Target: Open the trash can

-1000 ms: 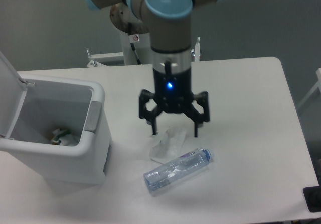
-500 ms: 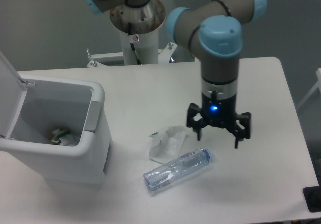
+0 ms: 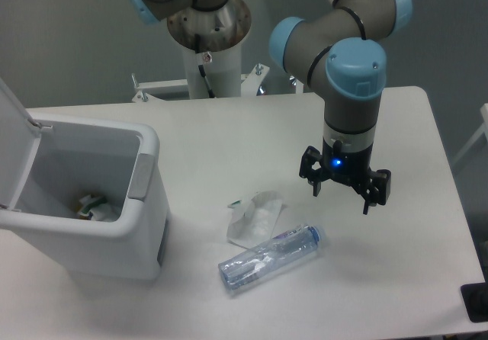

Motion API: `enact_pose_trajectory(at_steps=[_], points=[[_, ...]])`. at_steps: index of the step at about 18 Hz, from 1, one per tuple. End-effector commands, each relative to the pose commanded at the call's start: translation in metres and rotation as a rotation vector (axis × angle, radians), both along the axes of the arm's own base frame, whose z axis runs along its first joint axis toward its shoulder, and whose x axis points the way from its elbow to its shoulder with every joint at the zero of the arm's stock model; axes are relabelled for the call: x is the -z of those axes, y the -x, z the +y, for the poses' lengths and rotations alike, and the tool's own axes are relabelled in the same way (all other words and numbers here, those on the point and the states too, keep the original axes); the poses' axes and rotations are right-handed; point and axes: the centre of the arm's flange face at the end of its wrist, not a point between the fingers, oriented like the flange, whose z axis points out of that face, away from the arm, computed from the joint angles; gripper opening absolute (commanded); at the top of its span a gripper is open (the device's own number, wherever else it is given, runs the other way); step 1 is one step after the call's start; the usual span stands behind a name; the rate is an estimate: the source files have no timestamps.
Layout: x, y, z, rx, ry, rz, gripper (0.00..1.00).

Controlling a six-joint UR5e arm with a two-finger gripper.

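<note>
Moved: since a second ago the black two-finger gripper (image 3: 341,196) has swung from above the crumpled tissue to the right-centre of the frame; bin, tissue and bottle lie as they did
Bin: large white boxy plastic trash can (image 3: 91,226) with rounded corners sits at the lower left of the frame, its flat white lid (image 3: 14,145) already tipped up and back at the far left edge, scraps visible inside
Handling: looks a stiff, light, smooth shell, likely to slide if shoved sideways; the grey push tab (image 3: 139,177) on its right rim seems the place to press
Gripper: fingers spread wide, nothing between them, blue light lit
Arm pose: wrist points straight down above bare white table (image 3: 229,126), well apart from the bin
Nearby: crumpled white tissue (image 3: 253,216) just beside a clear plastic bottle (image 3: 271,258) lying on its side, lower centre
</note>
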Motion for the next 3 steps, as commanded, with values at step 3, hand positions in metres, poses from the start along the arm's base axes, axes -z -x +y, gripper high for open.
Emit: enact_pose_trajectory(at_steps=[3], points=[[0.0012,0.0002,0.0009,0.001,0.003,0.0,1.0]])
